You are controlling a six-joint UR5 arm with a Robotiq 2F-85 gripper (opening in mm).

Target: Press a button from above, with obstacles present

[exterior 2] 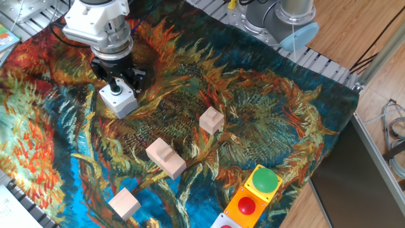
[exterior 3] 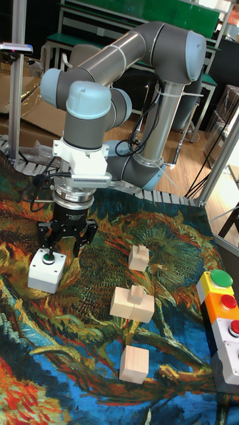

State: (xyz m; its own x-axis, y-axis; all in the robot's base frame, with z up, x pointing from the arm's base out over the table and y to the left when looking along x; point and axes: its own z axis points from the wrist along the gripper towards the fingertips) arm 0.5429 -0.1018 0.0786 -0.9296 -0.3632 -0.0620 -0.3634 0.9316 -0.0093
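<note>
- Button: small green cap on a grey box at the cloth's far-left; likely rigid and light, pressed straight down, not grasped.
- Gripper: fingers spread wide, empty, above the box.
- Obstacles: well apart.

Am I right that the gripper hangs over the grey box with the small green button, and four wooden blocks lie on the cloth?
Not quite: there are three wooden blocks, not four, as the fixed view shows. The rest holds: the gripper hangs over the grey box with the small green button.
</note>
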